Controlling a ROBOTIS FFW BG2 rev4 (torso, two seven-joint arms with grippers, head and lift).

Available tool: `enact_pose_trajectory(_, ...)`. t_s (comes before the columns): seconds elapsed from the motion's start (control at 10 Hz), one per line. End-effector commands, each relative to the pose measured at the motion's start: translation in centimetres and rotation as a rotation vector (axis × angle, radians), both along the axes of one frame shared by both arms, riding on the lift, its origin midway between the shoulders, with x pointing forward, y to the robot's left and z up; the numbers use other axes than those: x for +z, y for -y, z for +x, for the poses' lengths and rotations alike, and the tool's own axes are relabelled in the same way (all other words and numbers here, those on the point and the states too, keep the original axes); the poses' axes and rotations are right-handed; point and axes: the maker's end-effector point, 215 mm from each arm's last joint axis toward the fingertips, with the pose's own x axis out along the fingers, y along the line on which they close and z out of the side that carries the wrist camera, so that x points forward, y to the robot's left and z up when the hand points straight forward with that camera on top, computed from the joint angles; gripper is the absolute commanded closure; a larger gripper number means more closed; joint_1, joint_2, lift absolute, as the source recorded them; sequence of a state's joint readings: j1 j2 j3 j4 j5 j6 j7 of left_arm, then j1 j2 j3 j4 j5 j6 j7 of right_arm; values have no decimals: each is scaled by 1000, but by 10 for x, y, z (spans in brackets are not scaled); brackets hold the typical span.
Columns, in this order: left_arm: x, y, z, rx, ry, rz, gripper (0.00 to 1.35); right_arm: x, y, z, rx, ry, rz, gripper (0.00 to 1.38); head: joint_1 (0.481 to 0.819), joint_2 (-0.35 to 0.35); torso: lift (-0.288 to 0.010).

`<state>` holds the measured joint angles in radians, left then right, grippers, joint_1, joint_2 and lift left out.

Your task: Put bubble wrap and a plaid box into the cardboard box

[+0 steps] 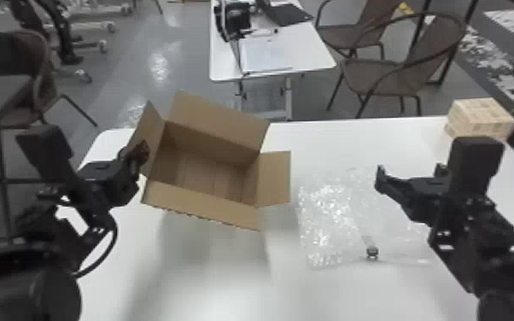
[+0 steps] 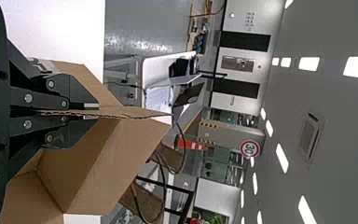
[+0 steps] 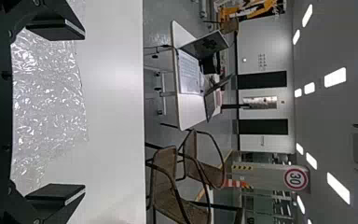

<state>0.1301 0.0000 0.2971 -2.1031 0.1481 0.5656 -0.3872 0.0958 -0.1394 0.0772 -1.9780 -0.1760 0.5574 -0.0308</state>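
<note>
Black arms [image 1: 474, 209], silver screws [image 2: 28, 98]

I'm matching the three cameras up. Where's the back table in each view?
Head view: back table at top middle, beyond the box.
Left wrist view: back table past the flap in the left gripper.
Right wrist view: back table past the work table.
Shared landmark: brown chairs beside it.

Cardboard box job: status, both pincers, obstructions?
Left pincer shut on cardboard box flap. Right pincer open. Bubble wrap, plaid box unpacked. Small dark object at wrap, possibly in the way.
</note>
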Motion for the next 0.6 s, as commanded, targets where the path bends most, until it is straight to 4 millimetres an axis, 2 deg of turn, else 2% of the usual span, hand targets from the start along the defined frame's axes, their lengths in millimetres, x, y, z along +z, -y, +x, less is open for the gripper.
enact_pose_trajectory(0.0, 2, 2, 2, 0, 5, 4, 1220, 7, -3, 11, 42, -73, -1, 142, 693, 93, -110)
enact_pose_trajectory(0.3, 4, 9, 4, -9, 8, 13, 1220, -5, -15, 22, 131, -300, 21, 144, 677, 96, -110)
enact_pose_trajectory(0.5, 6, 13, 8, -13, 9, 24, 1220, -5, -6, 18, 124, -443, -26, 144, 679, 98, -110)
